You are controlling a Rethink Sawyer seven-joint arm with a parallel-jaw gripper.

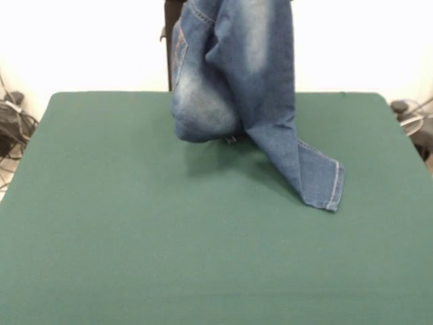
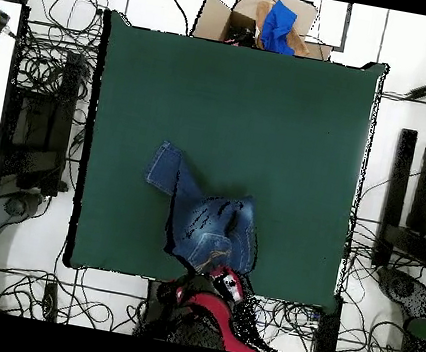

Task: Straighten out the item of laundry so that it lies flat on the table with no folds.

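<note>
One pair of jeans [image 1: 250, 88], one green table [image 1: 135, 237], one red arm [image 2: 222, 318].

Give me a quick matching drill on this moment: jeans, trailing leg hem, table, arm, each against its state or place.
Things:
1. jeans
2. leg hem
3. table
4. arm

States:
A. resting on the green cloth
B. red and black, at the table's edge in the overhead view
C. hanging bunched, mostly lifted off the table
D. dark green, mostly bare

Pairs: 1-C, 2-A, 3-D, 4-B
</note>
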